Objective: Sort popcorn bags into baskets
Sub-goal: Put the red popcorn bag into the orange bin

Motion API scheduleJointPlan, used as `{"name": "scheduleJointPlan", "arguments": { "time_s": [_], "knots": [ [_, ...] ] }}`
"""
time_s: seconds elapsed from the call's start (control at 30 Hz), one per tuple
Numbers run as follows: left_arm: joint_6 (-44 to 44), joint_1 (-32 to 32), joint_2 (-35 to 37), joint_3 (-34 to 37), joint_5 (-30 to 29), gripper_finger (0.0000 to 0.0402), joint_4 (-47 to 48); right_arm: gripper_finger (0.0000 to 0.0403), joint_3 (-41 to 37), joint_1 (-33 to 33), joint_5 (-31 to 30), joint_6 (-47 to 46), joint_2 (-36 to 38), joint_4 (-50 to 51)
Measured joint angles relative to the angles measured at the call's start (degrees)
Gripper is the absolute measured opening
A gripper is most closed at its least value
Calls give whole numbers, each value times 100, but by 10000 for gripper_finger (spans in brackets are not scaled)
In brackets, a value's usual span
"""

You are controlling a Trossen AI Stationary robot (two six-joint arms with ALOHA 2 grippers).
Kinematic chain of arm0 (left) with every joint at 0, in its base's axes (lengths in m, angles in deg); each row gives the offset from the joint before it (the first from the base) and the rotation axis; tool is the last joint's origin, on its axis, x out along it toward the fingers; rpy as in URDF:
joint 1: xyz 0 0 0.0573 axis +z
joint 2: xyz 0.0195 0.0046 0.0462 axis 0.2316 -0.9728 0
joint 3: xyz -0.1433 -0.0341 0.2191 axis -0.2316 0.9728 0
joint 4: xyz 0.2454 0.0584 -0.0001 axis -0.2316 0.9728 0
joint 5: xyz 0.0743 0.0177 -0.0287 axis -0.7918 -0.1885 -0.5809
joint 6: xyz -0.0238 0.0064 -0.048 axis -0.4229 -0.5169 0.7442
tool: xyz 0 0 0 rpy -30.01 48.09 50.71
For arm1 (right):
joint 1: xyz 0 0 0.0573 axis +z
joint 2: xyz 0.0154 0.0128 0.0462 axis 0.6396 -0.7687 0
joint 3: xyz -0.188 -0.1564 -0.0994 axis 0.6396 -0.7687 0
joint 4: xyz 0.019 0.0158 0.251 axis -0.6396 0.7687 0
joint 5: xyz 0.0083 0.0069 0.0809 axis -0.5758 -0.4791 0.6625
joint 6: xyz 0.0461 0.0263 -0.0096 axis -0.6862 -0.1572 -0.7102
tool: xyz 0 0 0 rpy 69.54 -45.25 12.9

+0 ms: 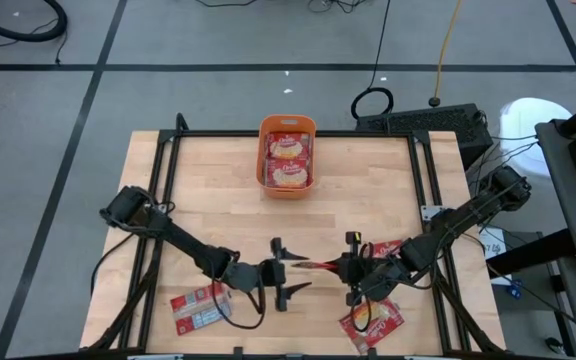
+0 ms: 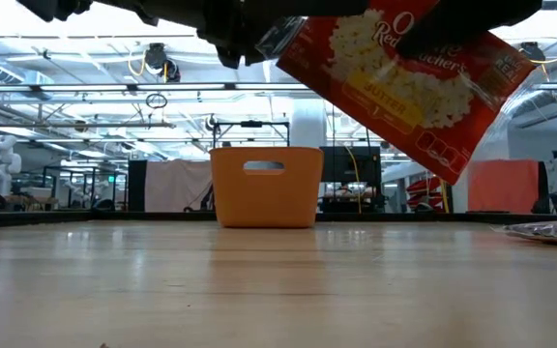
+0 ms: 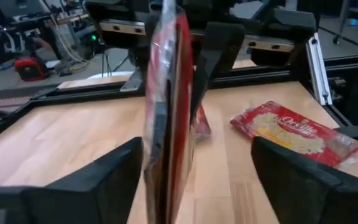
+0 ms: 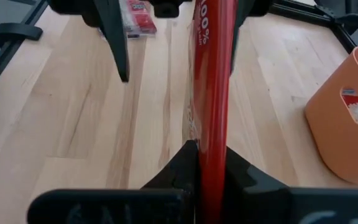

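From above, the right gripper [image 1: 350, 267] is clamped on a red popcorn bag [image 1: 318, 265] held edge-up above the near middle of the table [image 1: 368, 190]. The left gripper [image 1: 282, 270] faces it with its fingers spread wide on either side of the bag's free end, not visibly touching. Straight ahead of both, at the far edge, sits the orange basket [image 1: 287, 125] with bags lying label-up inside. One more bag [image 1: 196, 308] lies behind the left gripper, near the front edge, and two others [image 1: 372, 320] lie just under and beside the right arm.

At table height, the held bag [image 2: 404, 82] hangs tilted in the air, label showing, well above the wood, with the basket [image 2: 265, 186] far behind it.

The left wrist camera shows the bag [image 3: 169, 112] edge-on between that gripper's parted fingers [image 3: 104, 180], gaps on both sides.

The right wrist camera shows its fingers pinched tight on the bag's [image 4: 211, 93] edge, basket [image 4: 347, 124] off to one side.
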Motion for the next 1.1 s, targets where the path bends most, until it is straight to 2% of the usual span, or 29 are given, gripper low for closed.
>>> {"name": "scheduleJointPlan", "arguments": {
  "time_s": [0.1,0.4,0.5,0.6,0.73,0.8,0.97,1.1],
  "knots": [
    [-4,0,-41,-2,5,259,55,20,0,0,4,9,0,6],
    [-231,7,-41,-2,182,69,38,20,0,9,99,55,0,-7],
    [-300,7,-41,-2,241,22,52,20,0,9,109,56,0,-6],
    [-307,5,-41,-2,311,20,52,20,-1,9,176,45,0,-95],
    [-325,-2,-41,-2,351,43,55,32,-7,9,201,-271,0,-197],
    [-298,4,-41,-2,353,44,166,52,-7,1,204,-532,0,-196],
    [-188,88,-41,-4,399,22,441,121,192,-216,670,-1116,0,-17],
    [38,163,-41,-4,451,20,576,163,603,-399,764,-1072,0,692]
  ]
}}
